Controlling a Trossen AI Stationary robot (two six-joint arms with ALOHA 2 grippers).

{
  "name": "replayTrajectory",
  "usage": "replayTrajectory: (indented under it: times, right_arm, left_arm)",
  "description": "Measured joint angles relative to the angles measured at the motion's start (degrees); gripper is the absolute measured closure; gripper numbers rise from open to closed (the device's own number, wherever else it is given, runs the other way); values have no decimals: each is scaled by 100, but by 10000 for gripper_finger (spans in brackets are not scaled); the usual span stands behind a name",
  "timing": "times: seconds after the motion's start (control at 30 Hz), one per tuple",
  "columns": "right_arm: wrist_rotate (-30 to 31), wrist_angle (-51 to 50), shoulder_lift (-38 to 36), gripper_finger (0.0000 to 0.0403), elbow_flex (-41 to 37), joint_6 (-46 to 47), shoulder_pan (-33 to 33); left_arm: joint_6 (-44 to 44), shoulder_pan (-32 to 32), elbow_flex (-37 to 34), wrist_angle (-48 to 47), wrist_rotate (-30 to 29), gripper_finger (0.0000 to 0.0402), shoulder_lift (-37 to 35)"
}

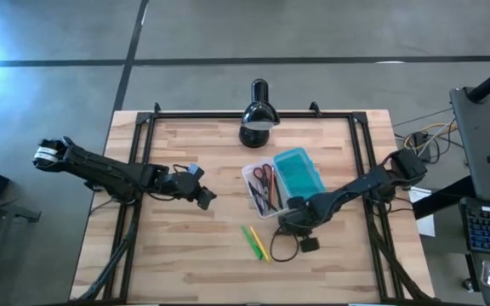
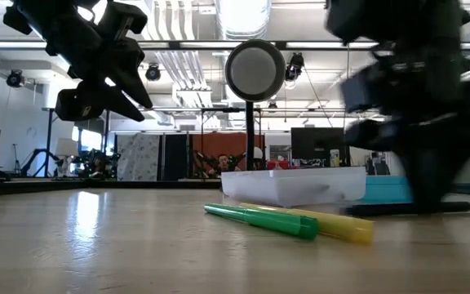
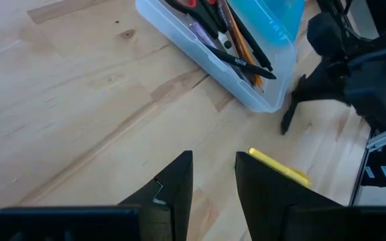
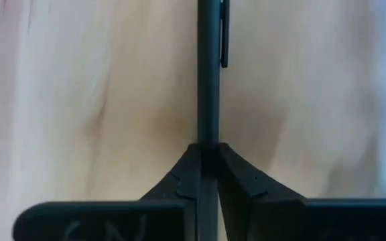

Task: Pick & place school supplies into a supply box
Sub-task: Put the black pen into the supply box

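**Black pen gripped beside the box**

We see a black pen (image 4: 208,73) clamped between the right gripper's (image 4: 208,148) jaws, low over the tabletop (image 1: 185,246) just beside the box's (image 1: 281,185) near end. The box lies open near the middle, teal lid (image 1: 300,172) flat beside its clear tray, which holds red scissors (image 1: 262,175) and several pens. A green marker (image 2: 259,219) and a yellow marker (image 2: 337,224) lie side by side on the wood nearby. We see the left gripper (image 3: 214,171) hovering off to the left, jaws slightly parted and empty. A black lamp (image 1: 258,115) stands at the far edge.
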Motion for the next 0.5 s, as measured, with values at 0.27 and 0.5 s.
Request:
replayTrajectory:
  times: [0.27, 0.5]
  right_arm:
    - [-1081, -119, -1488, 383, -37, 1812, -224]
    - [-160, 890, -1875, 381, -322, 3571, -1567]
  left_arm:
    - [166, 3, -5, 12, -44, 306, 0]
    - [345, 9, -5, 19, -136, 306, 0]
